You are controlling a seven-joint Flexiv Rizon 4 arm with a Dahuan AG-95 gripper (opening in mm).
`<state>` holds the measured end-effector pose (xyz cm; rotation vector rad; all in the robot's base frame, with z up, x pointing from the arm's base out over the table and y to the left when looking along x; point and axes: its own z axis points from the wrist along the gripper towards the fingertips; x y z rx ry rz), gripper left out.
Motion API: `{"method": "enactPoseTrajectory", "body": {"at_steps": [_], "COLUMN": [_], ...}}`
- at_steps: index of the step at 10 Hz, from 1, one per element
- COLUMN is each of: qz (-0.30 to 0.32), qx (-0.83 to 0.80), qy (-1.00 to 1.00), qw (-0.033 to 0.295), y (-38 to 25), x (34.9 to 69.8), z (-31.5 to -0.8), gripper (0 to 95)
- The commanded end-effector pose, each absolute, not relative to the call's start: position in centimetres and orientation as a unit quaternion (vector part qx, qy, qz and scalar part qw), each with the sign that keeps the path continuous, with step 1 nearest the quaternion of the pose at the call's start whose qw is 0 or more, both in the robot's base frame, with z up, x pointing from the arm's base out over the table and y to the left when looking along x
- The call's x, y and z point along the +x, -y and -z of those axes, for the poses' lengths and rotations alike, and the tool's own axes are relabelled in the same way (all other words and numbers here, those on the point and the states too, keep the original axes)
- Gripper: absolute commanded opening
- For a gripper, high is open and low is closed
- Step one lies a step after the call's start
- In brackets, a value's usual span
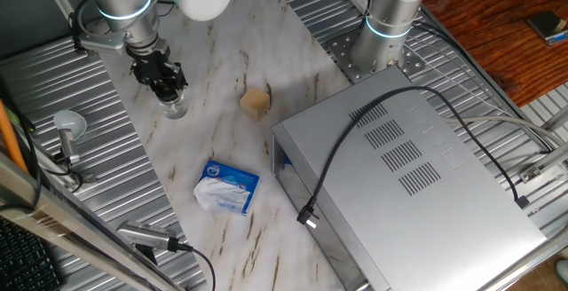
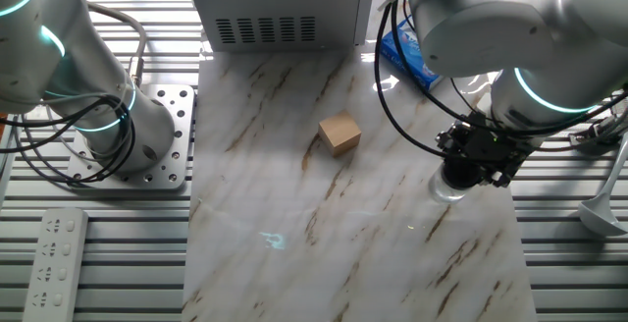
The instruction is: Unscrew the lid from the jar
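The small clear glass jar (image 1: 175, 107) stands upright on the marble tabletop at the left; it also shows in the other fixed view (image 2: 444, 187) at the right. My gripper (image 1: 166, 87) points straight down on top of the jar, also seen from the other side (image 2: 473, 168). Its black fingers (image 1: 158, 82) are closed around the jar's top, where the black lid sits. The lid shows between the fingers. Only the glass body shows below them.
A tan cube (image 1: 256, 102) lies right of the jar. A blue-and-white packet (image 1: 227, 187) lies nearer the front. A large grey metal box (image 1: 408, 176) with a black cable fills the right side. A second arm's base (image 1: 382, 38) stands at the back.
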<state>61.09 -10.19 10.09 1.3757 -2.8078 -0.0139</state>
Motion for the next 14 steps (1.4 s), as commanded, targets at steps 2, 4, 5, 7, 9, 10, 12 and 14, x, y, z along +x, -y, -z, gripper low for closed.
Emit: {"method": "enactPoseTrajectory", "body": {"at_steps": [2, 4, 5, 7, 9, 10, 12, 14], "qz": [-0.002, -0.002, -0.003, -0.006, -0.006, -0.007, -0.006, -0.008], "qx": [0.447, 0.449, 0.453, 0.462, 0.471, 0.479, 0.494, 0.502], "qy": [0.895, 0.893, 0.891, 0.887, 0.882, 0.878, 0.869, 0.865], "qw": [0.011, 0.012, 0.012, 0.012, 0.012, 0.013, 0.013, 0.014], "y": [10.18, 10.18, 10.18, 10.18, 10.18, 10.18, 10.18, 10.18], "x": [61.15, 61.12, 61.08, 61.07, 61.03, 61.02, 61.02, 61.01], "z": [-10.02, -10.01, -9.99, -9.99, -9.97, -9.97, -9.97, -9.96], "gripper": [57.0, 57.0, 57.0, 57.0, 57.0, 57.0, 57.0, 57.0]}}
